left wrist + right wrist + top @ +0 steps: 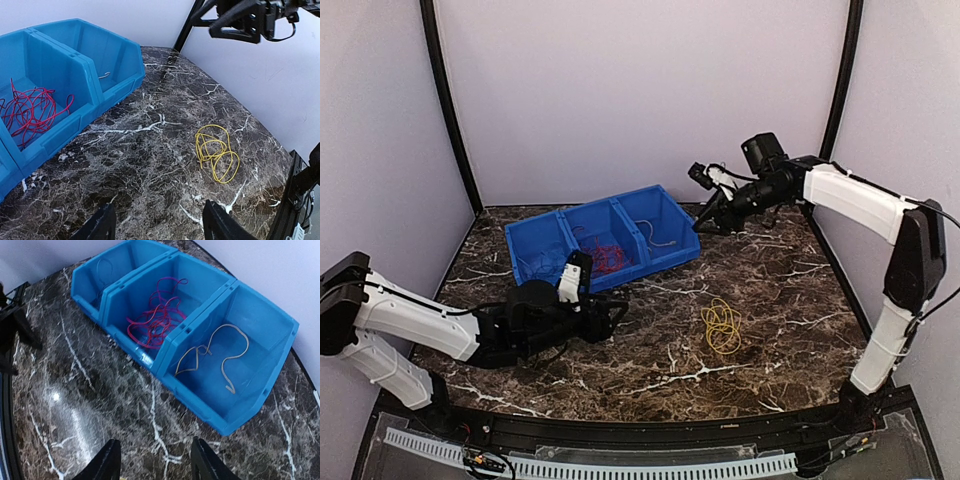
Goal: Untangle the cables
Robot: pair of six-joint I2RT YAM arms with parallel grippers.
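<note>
On the bench (650,350), the yellow cable (722,326) is lying loose; the red cable (608,256) is sitting in the blue bin (670,258). Left hand (618,314) and right hand (703,223) are being held with fingers apart, empty. Judged next: yellow being grasped and binned.

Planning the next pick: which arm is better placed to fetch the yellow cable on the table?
Probably left: the left gripper is low, open and faces the yellow cable; the right gripper hovers by the blue bin.
</note>
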